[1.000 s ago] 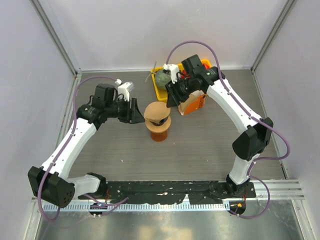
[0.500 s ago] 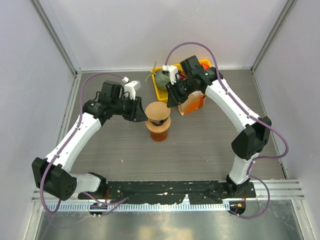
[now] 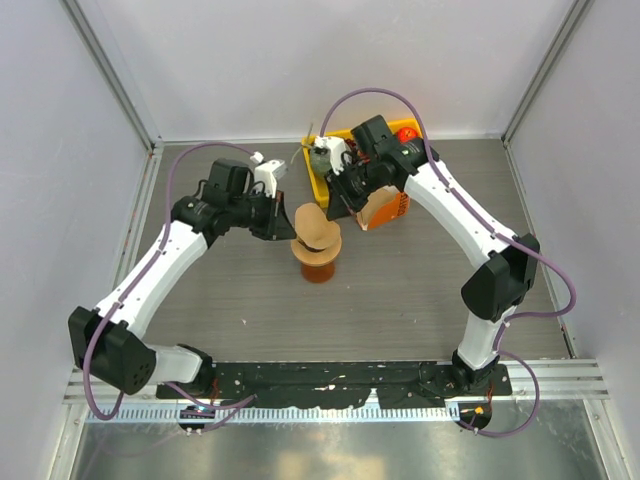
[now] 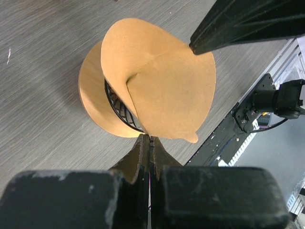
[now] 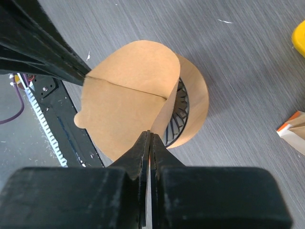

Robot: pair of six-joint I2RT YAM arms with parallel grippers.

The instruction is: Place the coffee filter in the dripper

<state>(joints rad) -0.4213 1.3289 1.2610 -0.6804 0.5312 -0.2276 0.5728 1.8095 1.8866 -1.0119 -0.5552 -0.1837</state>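
The tan-brown coffee filter (image 3: 314,227) is spread partly open over the dripper. The dripper's dark ribbed inside (image 4: 116,106) shows under the filter's edge in both wrist views (image 5: 178,118); the top view shows a sliver of it. The dripper sits in the orange-brown ring stand (image 3: 320,264). My left gripper (image 4: 150,139) is shut on the filter's left edge (image 4: 167,88). My right gripper (image 5: 150,133) is shut on the filter's opposite edge (image 5: 121,107). In the top view the left gripper (image 3: 288,227) and right gripper (image 3: 337,205) flank the filter.
A yellow tray (image 3: 320,186) with a grey-green object stands at the back, behind the right wrist. An orange-and-white carton (image 3: 392,208) lies just right of the stand and shows in the right wrist view (image 5: 293,134). Side walls enclose the table.
My left gripper has moved right, closer to the stand. My right gripper has shifted slightly left and to the front. The filter stays over the stand.
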